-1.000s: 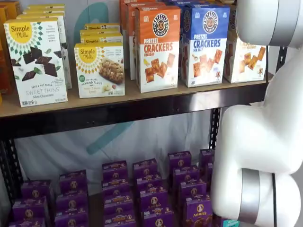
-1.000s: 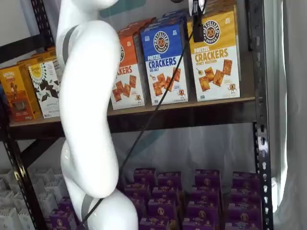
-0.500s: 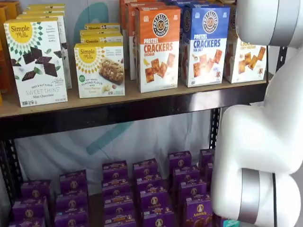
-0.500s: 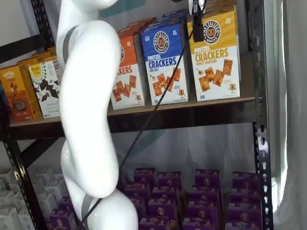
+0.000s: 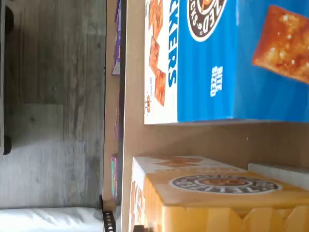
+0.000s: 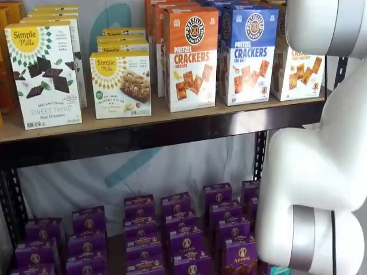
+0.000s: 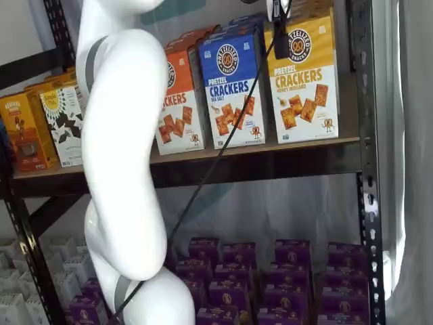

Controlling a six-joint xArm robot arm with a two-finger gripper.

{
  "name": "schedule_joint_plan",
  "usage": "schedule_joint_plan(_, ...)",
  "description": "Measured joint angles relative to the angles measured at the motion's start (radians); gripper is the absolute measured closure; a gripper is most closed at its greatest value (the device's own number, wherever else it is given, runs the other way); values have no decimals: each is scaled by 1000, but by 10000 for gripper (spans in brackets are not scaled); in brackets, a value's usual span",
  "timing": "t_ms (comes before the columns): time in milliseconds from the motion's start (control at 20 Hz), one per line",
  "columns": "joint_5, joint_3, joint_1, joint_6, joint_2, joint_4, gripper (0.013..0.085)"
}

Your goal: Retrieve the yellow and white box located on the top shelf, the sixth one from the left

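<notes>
White arm (image 7: 125, 156) upright, black pincer (image 7: 279, 30) at frame top, grip state unclear

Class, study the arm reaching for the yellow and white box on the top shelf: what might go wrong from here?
1. The yellow and white box stands close beside the blue carton, so the blue one may be knocked or dragged out.
2. A black cable hangs across the blue carton's front and might snag it.
3. The gripper shows only partly at the box's top, so a shallow grip might tip it off the top shelf.
</notes>
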Motion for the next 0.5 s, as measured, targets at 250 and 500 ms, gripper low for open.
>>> schedule_joint_plan(250,12,-10,-4,0,2,7,370)
schedule_joint_plan(500,24,-22,-7,-1,6,8,370)
